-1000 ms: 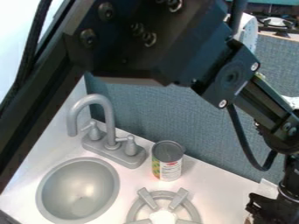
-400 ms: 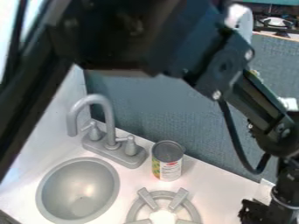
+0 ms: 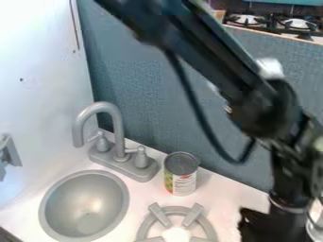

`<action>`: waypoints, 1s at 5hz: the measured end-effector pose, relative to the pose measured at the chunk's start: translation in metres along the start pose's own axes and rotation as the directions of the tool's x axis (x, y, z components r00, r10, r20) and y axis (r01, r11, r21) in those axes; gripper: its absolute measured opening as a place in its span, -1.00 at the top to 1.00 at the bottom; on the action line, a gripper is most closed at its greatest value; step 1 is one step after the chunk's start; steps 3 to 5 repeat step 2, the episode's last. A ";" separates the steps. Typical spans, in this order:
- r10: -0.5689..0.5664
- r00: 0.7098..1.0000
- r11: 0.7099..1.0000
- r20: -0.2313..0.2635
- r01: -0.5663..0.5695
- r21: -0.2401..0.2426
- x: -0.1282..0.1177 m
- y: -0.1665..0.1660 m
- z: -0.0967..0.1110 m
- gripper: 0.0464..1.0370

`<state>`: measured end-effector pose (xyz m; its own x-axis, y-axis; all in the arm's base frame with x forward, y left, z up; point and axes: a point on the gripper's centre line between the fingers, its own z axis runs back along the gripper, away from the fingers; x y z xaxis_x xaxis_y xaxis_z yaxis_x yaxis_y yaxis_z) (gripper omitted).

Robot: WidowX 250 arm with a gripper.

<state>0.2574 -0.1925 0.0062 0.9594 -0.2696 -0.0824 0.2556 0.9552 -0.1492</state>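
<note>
The can (image 3: 181, 174) stands upright on the white bench (image 3: 236, 194), up and to the left of the jaws in the view and apart from them, its dull grey top facing up and its label white, green and orange with some red. Nearer to the jaws, to their left, is a round grey stove burner (image 3: 146, 227) with raised bars, just in front of the can. Farther left, beyond the can, come a grey faucet (image 3: 111, 113) with two handles and, in front of it, an oval grey sink basin (image 3: 85, 203) set into the bench. The black gripper (image 3: 271, 224) hangs low at the lower right, at the end of the black arm (image 3: 214, 56), which comes in from the top edge. How far the jaws stand open, and whether they have hold of anything, I cannot tell. To their right, at the view's edge, is a pale grey rounded thing (image 3: 316, 228), cut off. Behind the can and above the jaws rises a blue-grey panel (image 3: 139, 85); a white wall (image 3: 38, 56) stands far to their left.
</note>
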 end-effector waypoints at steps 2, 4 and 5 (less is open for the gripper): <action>0.141 0.987 0.975 -0.072 -0.126 0.181 -0.059 0.043 0.009 -0.93; 0.141 0.987 0.975 -0.072 -0.126 0.181 -0.059 0.043 0.009 -0.93; 0.141 0.987 0.975 -0.072 -0.126 0.181 -0.059 0.043 0.009 -0.93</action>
